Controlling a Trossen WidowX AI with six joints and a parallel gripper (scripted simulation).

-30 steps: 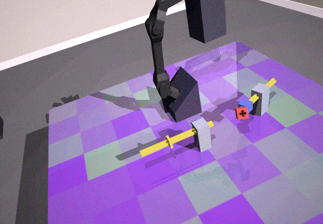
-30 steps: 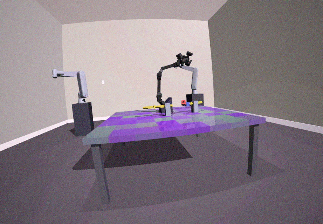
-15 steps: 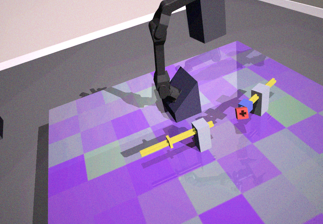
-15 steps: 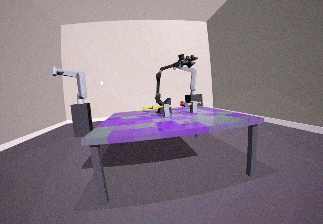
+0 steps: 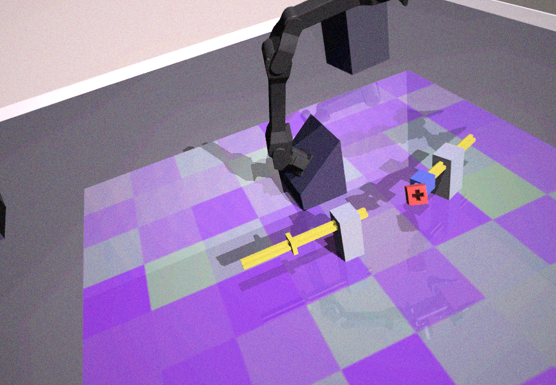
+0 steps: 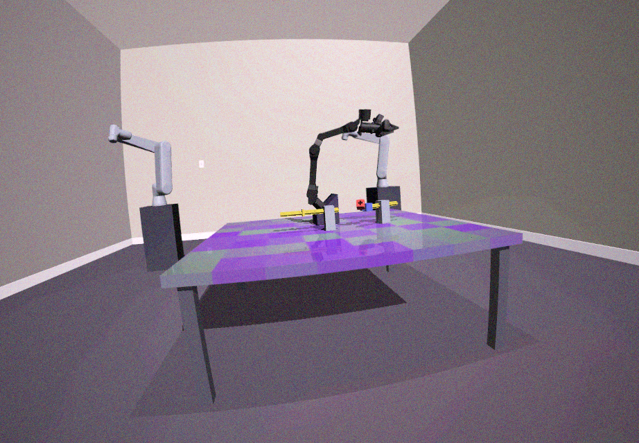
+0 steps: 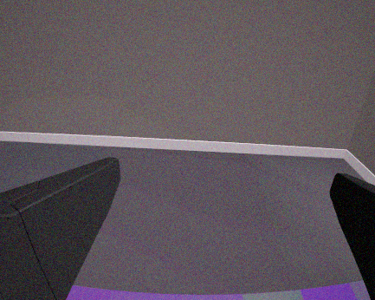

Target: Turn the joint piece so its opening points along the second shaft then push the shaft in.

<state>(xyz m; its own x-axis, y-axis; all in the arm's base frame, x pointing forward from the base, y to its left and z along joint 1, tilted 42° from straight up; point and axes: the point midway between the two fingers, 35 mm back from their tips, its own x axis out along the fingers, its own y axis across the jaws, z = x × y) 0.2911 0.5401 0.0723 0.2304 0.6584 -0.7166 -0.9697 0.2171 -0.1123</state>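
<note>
The red joint piece point(image 5: 409, 199) point(image 6: 357, 202) shows a dark cross-shaped opening facing the top camera; its exact alignment with the second shaft cannot be told. It joins a blue part point(image 5: 422, 179) point(image 6: 368, 206) on the first yellow shaft point(image 5: 468, 141) point(image 6: 394, 203), held by the right grey block point(image 5: 456, 172) point(image 6: 382, 212). The second yellow shaft point(image 5: 265, 255) point(image 6: 291, 214) has a collar and passes through the left grey block point(image 5: 352, 235) point(image 6: 329, 218); its tip stands apart from the red piece. My gripper point(image 6: 396, 127) point(image 7: 229, 177) is open and empty, high above the table, touching nothing.
The dark wedge-shaped base point(image 5: 325, 170) of my arm stands behind the left block. The checkered table point(image 5: 193, 335) point(image 6: 309, 267) carries both blocks. Two grey arms on dark pedestals point(image 5: 368, 35) point(image 6: 162, 236) stand beyond the table. The wrist view shows wall, floor and the table's edge.
</note>
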